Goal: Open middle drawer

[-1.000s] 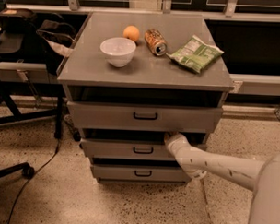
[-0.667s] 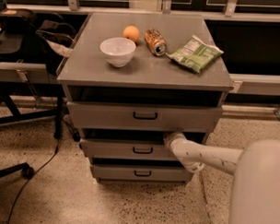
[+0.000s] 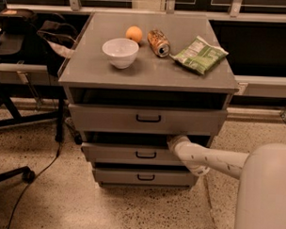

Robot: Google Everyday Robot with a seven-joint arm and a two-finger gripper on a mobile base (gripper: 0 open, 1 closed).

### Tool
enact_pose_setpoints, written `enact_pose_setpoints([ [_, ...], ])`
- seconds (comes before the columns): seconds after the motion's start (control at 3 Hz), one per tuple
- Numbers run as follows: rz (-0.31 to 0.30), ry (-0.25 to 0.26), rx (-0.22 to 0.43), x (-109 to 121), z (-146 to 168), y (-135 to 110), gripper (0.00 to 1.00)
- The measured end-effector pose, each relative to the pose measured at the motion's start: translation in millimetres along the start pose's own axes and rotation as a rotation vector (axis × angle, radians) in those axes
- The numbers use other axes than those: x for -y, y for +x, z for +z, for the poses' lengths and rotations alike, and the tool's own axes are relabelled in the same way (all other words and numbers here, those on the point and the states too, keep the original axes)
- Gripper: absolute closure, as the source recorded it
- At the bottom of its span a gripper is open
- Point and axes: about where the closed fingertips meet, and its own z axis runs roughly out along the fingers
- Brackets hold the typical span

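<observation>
The grey cabinet (image 3: pixel 88 69) has three drawers. The middle drawer (image 3: pixel 113 154) is a flat grey front with a small dark loop handle (image 3: pixel 146 155), between the wider top drawer (image 3: pixel 105 119) and the narrower bottom drawer (image 3: pixel 115 176). A dark gap runs above its front. My gripper (image 3: pixel 172 141) is at the top right edge of the middle drawer's front, reaching into that gap, to the right of the handle. My white arm (image 3: pixel 212 159) comes in from the lower right and covers the drawer's right end.
On the cabinet top stand a white bowl (image 3: pixel 120 52), an orange (image 3: pixel 133 33), a lying can (image 3: pixel 158 42) and a green chip bag (image 3: pixel 199 54). An office chair with bags (image 3: pixel 23 37) stands at the left. A cable (image 3: pixel 42 172) lies on the speckled floor.
My gripper stays at the middle drawer's top right edge. The white arm body at the right edge has come further into view. The drawer fronts look unmoved.
</observation>
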Motion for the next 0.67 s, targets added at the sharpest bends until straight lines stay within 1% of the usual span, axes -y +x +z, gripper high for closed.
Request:
enact_pose_setpoints([
  [0.33,-0.004,-0.017,0.002,-2.1,-0.3,0.5,1.00],
  [0.67,-0.011,-0.055,0.007,-5.2,-0.4,1.4,1.00],
])
